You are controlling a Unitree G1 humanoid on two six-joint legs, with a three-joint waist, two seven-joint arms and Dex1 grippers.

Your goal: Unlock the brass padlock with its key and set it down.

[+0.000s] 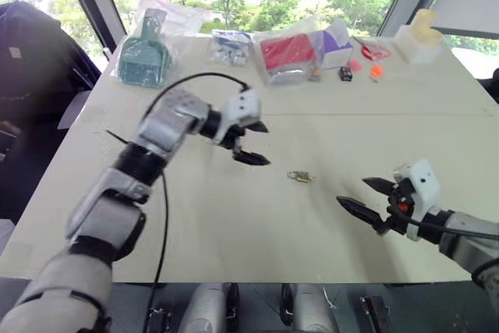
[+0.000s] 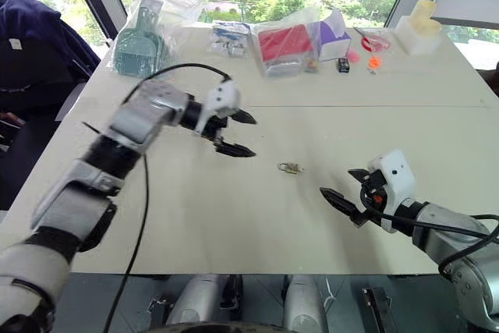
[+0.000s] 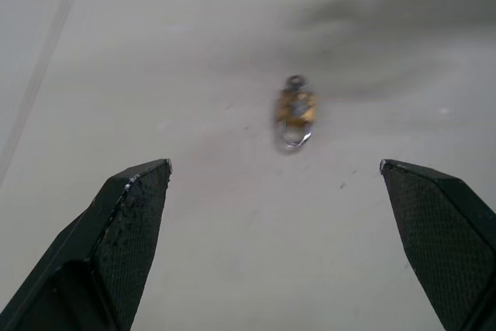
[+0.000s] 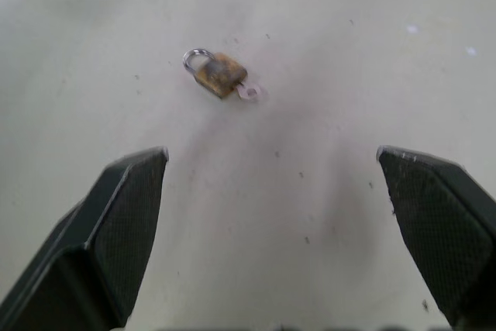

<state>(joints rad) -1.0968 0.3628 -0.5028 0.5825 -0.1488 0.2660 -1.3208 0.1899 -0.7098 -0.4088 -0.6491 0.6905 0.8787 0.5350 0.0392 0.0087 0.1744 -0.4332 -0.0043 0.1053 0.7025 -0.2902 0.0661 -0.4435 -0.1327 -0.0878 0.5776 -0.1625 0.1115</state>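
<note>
While both grippers' fingers gape empty, the brass padlock [image 4: 218, 73] lies flat, its shackle pointing leftward.

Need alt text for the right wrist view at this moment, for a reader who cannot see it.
A tiny brass padlock lies flat on a pale table, its silvery shackle looped at one end and the key sticking out of the other. The right tool is open, its two black fingers spread wide on either side, short of the padlock and touching nothing.
</note>
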